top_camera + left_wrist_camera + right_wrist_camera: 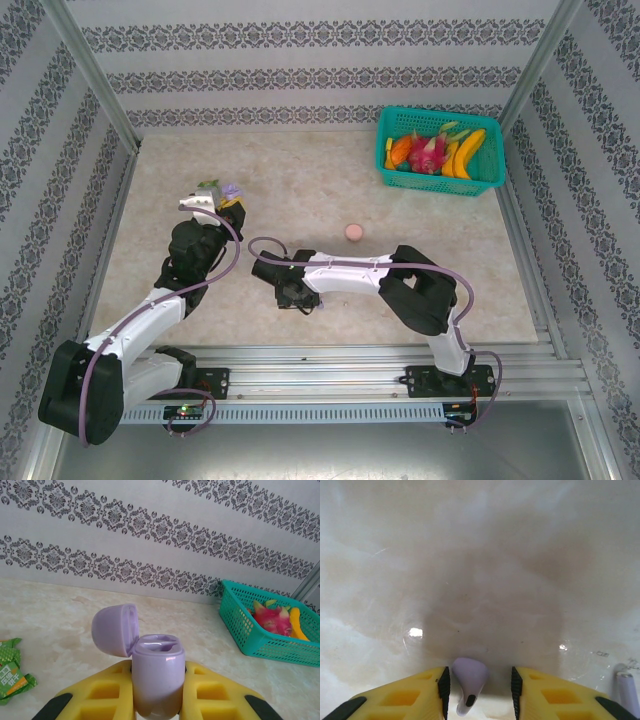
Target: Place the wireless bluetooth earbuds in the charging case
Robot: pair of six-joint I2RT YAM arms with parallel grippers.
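Right gripper (pixel 480 680) sits low at the tabletop (pixel 480 555), jaws apart, with a purple earbud (pixel 469 679) lying in the gap. The earbud is off-centre: hard by the left-hand pad in the wrist view, clear space on the other side, not clamped. Cannot tell whether that near pad touches it. Its long axis runs along the gap, bulb end away from the wrist and dark-tipped stem pointing back toward the camera, so the jaws would close across its narrow width. A second earbud (pixel 627 692), pale-stemmed, lies on the tabletop off to the right, outside the jaws. Left gripper (pixel 158 669) is clamped on the purple charging case (pixel 157 680), held upright above the tabletop. The lid (pixel 115 629) is hinged back and the two wells at the top are exposed, seemingly empty. From overhead, the held case is left of the right gripper and farther from the arm bases, so the right arm is the one on the earbud. Likely next step: pinch, lift, carry left to the open case, stem downward. Risk: one pad arrives first and the earbud skids or rolls. A small pink case (pixel 353 232) rests on the tabletop beyond the right arm, well apart.
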